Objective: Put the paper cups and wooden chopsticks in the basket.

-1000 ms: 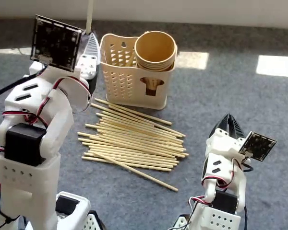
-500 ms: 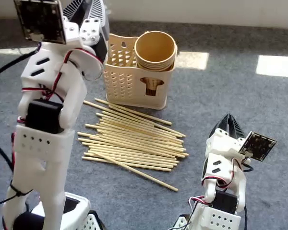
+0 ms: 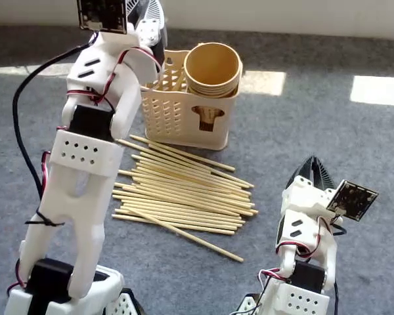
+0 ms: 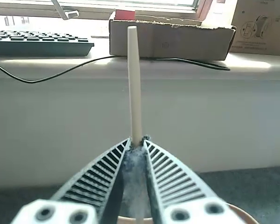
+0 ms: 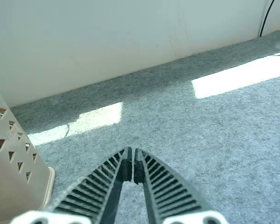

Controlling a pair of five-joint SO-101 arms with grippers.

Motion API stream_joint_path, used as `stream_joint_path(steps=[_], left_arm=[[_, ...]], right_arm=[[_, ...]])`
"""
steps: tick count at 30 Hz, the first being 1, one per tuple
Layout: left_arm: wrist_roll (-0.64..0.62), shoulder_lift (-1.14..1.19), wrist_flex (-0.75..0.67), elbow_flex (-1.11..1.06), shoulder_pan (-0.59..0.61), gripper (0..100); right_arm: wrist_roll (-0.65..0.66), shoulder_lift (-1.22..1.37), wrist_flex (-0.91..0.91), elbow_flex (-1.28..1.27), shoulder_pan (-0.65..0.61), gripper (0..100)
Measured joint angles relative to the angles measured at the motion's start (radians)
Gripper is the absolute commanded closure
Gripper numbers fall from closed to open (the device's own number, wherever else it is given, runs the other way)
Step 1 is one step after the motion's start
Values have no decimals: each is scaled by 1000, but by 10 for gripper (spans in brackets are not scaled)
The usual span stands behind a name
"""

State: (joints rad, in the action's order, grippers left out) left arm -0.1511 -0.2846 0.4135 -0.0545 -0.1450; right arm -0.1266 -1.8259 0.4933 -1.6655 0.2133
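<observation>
- Wooden chopstick, one pale slim stick (image 4: 133, 84), is pinched at one end between the tips of the left arm's black ribbed pincer (image 4: 136, 142). The jaws are closed on it. The stick's long axis seems roughly upright, rising away from the tips against the white wall.
- That left pincer hangs high over the back left corner of the cream perforated plastic basket (image 3: 164, 111). The basket's opening lies below it and slightly to the right, so I judge the coming move to be a short drop into that side.
- A stack of tan paper cups (image 3: 213, 69) already sits in the right part of the basket, rim up.
- The loose heap of pale wooden chopsticks (image 3: 184, 193) lies on the grey carpet (image 3: 315, 118) just in front of the basket. Most lie roughly side by side, running left to right, with one longer stray angled off toward the front right. The left arm is the nearer one to the basket.
- The right arm's black pincer (image 5: 132, 168) sits low near the front right of the carpet. Its jaws are closed on nothing, well apart from the heap.
</observation>
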Motion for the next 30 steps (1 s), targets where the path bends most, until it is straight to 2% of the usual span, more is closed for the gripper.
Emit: stream_joint_path(steps=[6, 12, 18, 30], left_arm=[[0, 5, -2, -60, 20, 982], [0, 6, 21, -138, 20, 873], [0, 6, 221, -101, 25, 857], [31, 5, 669, 204, 25, 860]], right_arm=[[0, 0, 0, 0, 0, 970], [0, 0, 0, 0, 0, 970], [0, 0, 0, 0, 0, 969], [0, 0, 0, 0, 0, 969]])
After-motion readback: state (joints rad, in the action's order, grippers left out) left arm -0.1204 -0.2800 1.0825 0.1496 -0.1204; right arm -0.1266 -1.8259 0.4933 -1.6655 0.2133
